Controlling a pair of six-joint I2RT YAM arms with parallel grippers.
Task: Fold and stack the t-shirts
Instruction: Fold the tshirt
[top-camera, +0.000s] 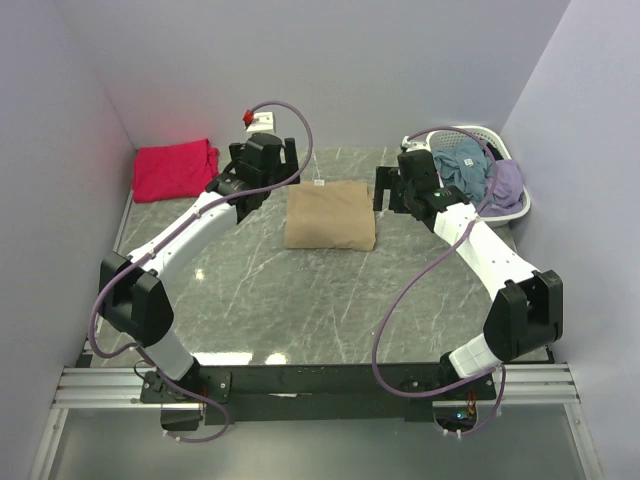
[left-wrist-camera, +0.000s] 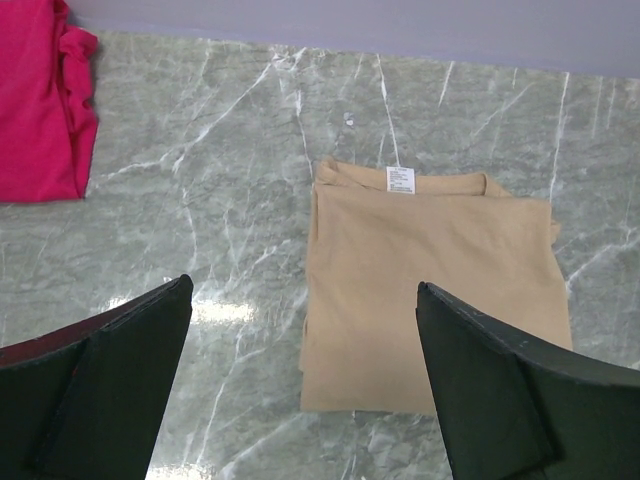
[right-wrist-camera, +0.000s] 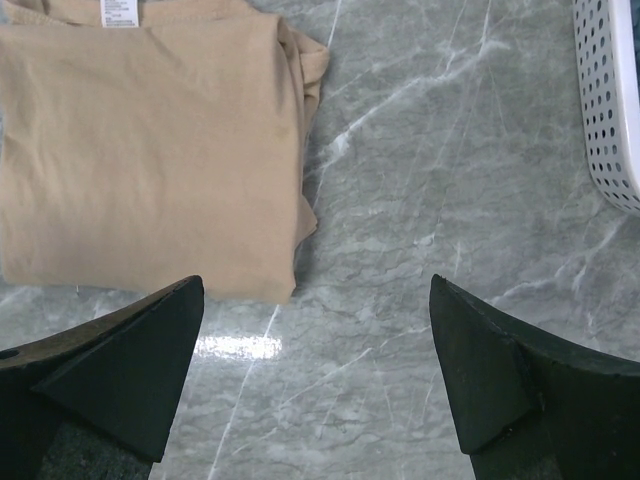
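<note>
The tan t-shirt (top-camera: 331, 216) lies folded into a rectangle in the middle of the table, its white neck label at the far edge. It also shows in the left wrist view (left-wrist-camera: 430, 290) and the right wrist view (right-wrist-camera: 140, 140). The red-pink t-shirt (top-camera: 174, 168) lies folded at the far left, and shows in the left wrist view (left-wrist-camera: 40, 100). My left gripper (top-camera: 262, 158) hovers open and empty just left of the tan shirt's far corner. My right gripper (top-camera: 392, 188) hovers open and empty just right of the tan shirt. Both are above the table.
A white lattice basket (top-camera: 517, 208) with blue and purple clothes stands at the far right; its wall shows in the right wrist view (right-wrist-camera: 610, 100). A small white box with a red part (top-camera: 259, 120) is the camera on my left gripper. Grey walls close in three sides.
</note>
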